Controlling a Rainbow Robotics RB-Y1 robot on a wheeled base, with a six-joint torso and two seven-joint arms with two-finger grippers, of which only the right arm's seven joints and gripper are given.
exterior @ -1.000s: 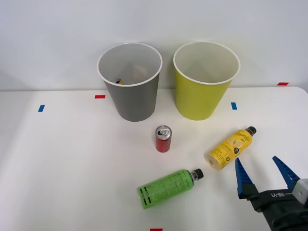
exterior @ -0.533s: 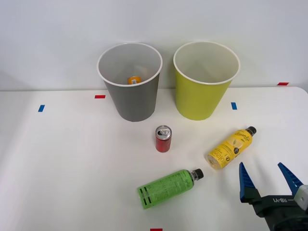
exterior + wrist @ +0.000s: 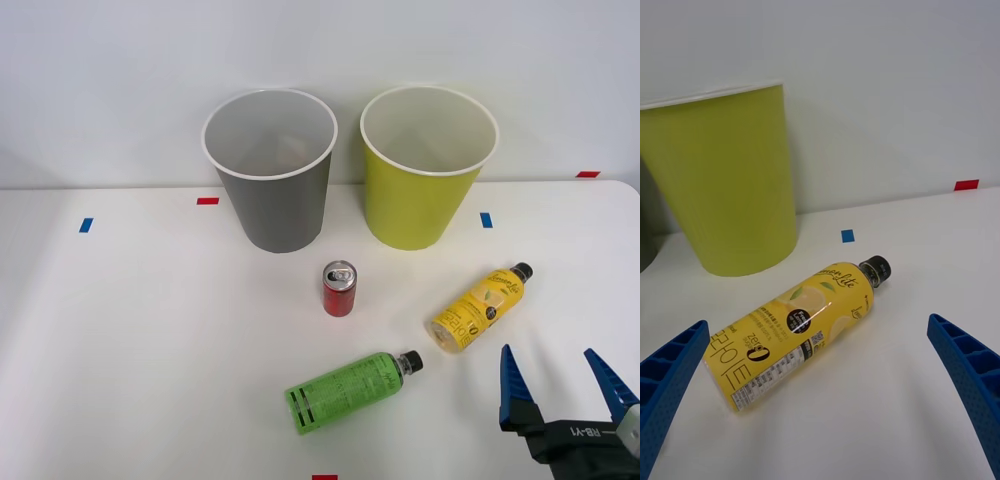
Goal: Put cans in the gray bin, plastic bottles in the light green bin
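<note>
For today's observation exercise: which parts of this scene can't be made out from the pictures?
- Gray bin, front view: its floor and any contents, hidden by its near wall.
- Green bin, front view: the same; the wrist view cuts off its rim.
- Yellow bottle: small label print too fine.
- Right claw: wrist cut off by the frame edge.

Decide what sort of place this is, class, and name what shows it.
Probably a robot test bench for sorting: a bare white table with coloured tape marks, a gray bin and a light green bin side by side.
</note>
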